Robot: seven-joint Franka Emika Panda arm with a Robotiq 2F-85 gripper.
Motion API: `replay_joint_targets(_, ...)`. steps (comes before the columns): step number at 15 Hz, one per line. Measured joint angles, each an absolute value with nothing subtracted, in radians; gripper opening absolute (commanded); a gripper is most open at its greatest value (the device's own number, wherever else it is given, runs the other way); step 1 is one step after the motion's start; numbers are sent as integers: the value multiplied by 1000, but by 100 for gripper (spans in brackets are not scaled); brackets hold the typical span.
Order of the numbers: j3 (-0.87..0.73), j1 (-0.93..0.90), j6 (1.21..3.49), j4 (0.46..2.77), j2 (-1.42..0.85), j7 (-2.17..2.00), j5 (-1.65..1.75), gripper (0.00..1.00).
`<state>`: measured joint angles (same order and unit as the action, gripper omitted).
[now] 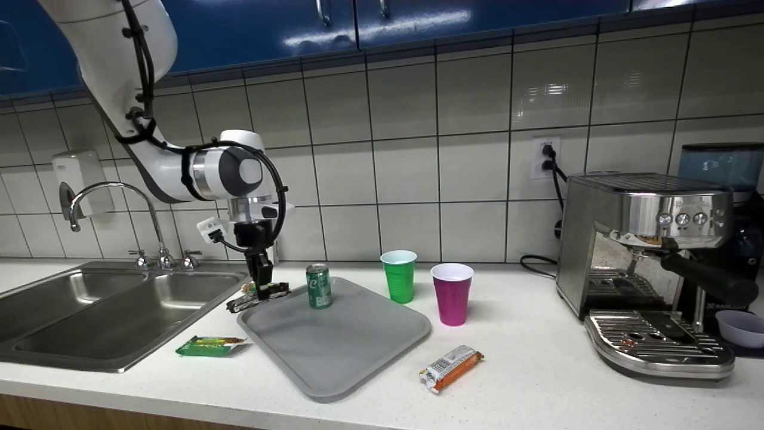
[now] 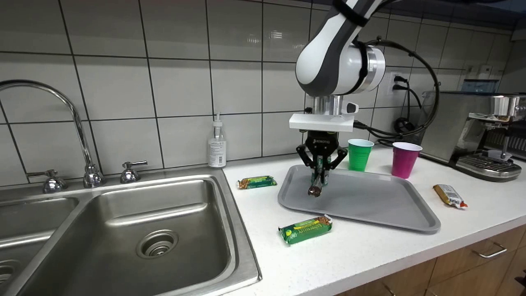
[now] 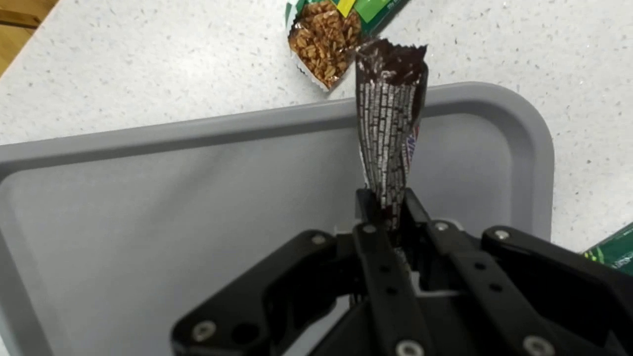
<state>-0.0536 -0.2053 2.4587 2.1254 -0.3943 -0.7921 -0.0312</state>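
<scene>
My gripper is shut on a brown and silver wrapped bar, which sticks out from both sides of the fingers. The bar hangs over the left end of a grey tray; any gap to the tray is hard to judge. A green can stands on the tray just beside the gripper; in an exterior view it is mostly hidden behind the fingers. A green-wrapped oat bar lies in front of the tray, and a second green bar lies behind, near the sink.
A green cup and a magenta cup stand right of the tray. An orange-and-white bar lies on the counter. A steel sink with a faucet, a soap bottle and an espresso machine flank the area.
</scene>
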Motion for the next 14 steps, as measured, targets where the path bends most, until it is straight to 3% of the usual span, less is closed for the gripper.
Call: replay_joint_targets(14, 8, -268, 2479, 2054, -440, -717, 34, 4)
